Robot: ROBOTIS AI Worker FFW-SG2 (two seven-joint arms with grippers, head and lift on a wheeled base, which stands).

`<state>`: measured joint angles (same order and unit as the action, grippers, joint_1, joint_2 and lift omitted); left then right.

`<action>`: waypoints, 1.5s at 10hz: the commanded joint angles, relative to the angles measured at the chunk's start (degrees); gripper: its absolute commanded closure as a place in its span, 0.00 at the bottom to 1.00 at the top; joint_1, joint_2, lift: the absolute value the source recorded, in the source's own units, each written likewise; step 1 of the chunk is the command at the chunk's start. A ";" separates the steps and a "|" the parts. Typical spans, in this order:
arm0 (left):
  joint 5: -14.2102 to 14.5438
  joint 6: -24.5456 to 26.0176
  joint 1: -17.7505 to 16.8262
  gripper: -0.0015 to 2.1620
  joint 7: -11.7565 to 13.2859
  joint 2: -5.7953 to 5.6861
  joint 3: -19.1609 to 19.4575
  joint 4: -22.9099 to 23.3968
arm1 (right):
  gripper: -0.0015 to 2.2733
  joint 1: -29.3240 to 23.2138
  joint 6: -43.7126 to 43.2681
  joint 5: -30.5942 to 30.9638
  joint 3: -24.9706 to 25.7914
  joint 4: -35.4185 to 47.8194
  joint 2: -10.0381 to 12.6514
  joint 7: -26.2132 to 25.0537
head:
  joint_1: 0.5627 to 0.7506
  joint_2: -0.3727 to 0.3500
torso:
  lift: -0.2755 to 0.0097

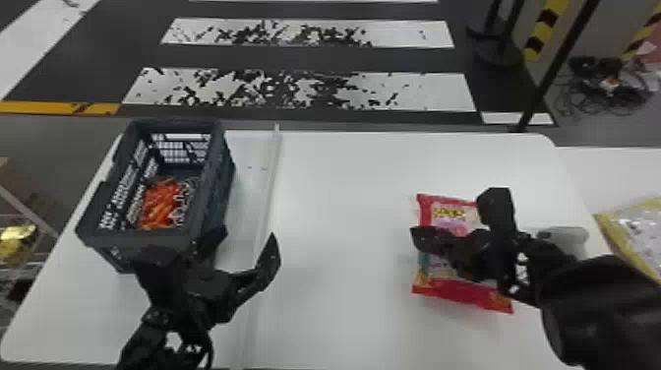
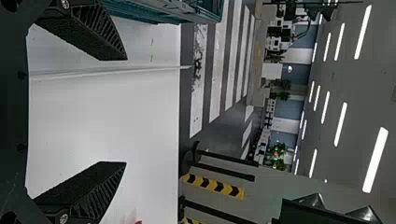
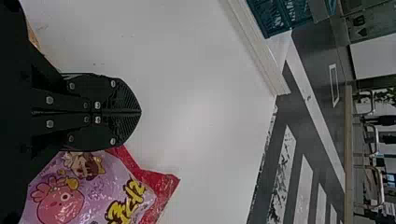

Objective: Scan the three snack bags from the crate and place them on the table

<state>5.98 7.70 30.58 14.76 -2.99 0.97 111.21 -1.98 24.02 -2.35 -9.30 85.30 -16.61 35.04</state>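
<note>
Treat the pink snack bag (image 3: 95, 186) as the likely workpiece. Your right gripper (image 3: 140, 112) has its fingers pressed together, pinching the bag's edge. To hold the bag for scanning, keep the fingers closed; the film is likely to crumple or slip. If its scan is complete, lift clear before traversing.

The bag hangs over the table (image 1: 344, 197), below and slightly rightward of the right fingertips. Well apart to that gripper's left, the orange snack bag (image 1: 161, 204) sits inside the crate (image 1: 219, 177), beyond your left gripper (image 2: 125, 111), whose fingers are spread and empty. The yellow bag (image 1: 639, 231) lies rightward of the right gripper.
</note>
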 commanded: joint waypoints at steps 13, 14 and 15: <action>0.00 0.00 -0.44 0.03 0.00 0.09 -0.09 -0.73 | 0.99 -4.35 2.67 -1.43 5.16 3.12 -3.43 4.24 | 0.70 0.48 | 0.75; 0.00 0.00 -0.44 0.03 0.09 0.09 -0.09 -0.55 | 0.99 -6.20 2.84 -3.01 6.75 6.37 -3.43 4.24 | 0.70 0.48 | 0.75; 0.00 0.00 -0.44 0.03 0.09 0.09 -0.09 -0.46 | 0.89 -9.19 4.07 -5.82 10.00 12.09 -3.08 4.15 | 0.70 0.47 | 0.75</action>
<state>5.99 7.70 30.14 14.85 -2.91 0.89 110.63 -9.45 27.42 -6.50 -1.16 94.06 -19.91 39.23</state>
